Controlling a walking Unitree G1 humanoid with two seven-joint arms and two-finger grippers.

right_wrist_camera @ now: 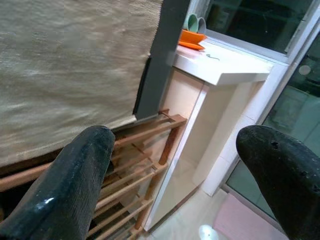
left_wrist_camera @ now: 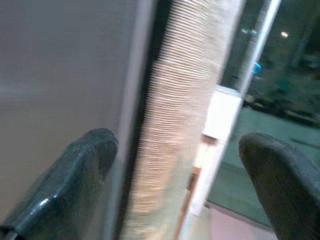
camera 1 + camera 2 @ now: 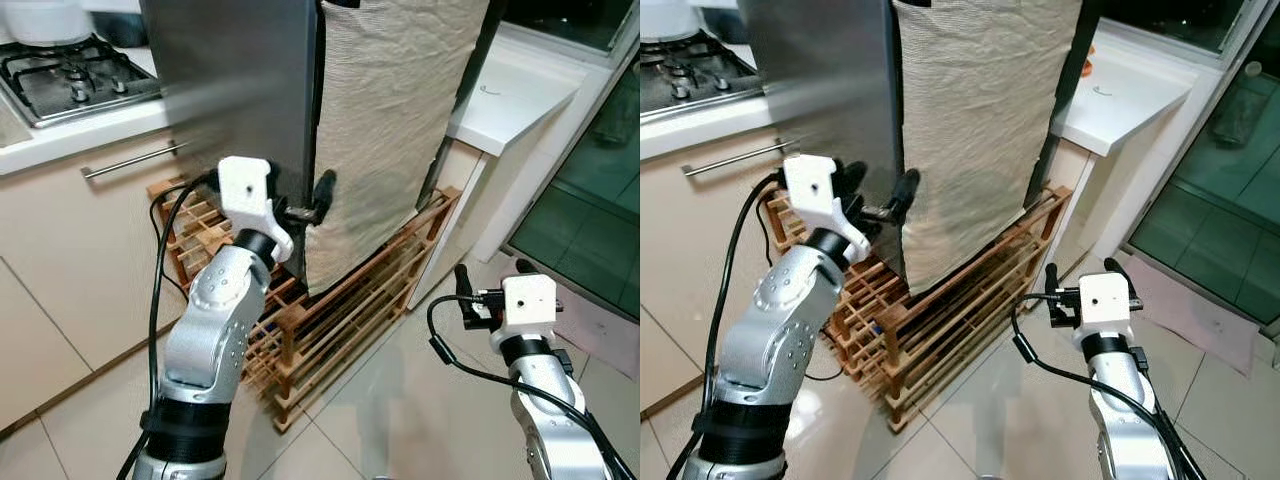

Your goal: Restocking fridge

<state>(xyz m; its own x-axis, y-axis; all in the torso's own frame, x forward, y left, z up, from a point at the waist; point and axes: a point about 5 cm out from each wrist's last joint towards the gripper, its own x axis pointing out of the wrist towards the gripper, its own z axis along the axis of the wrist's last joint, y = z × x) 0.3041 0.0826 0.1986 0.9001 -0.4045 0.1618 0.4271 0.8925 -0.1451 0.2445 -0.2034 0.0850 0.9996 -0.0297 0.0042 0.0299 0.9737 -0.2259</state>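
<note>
1. Where the left arm is raised, the left gripper (image 3: 312,203) sits at the edge of the grey fridge door (image 3: 235,80), fingers (image 2: 75,175) spread apart, one on the steel face and the other toward the beige cloth (image 3: 385,120) hanging beside it. Nothing is held; whether a finger touches the door cannot be told.
2. Right gripper (image 3: 492,277) hangs low over the tiled floor (image 3: 400,400), well apart from the fridge. Its fingers (image 1: 80,185) are wide open and hold nothing.
3. Wooden rack (image 3: 330,320) stands on the floor at the foot of the fridge, partly behind the cloth.
4. White worktop (image 3: 515,95) lies to the right of the fridge; the right wrist view shows an orange dish (image 1: 192,39) on it.
5. Gas hob (image 3: 70,75) sits on the worktop left of the fridge, above a drawer handle (image 3: 130,160).
</note>
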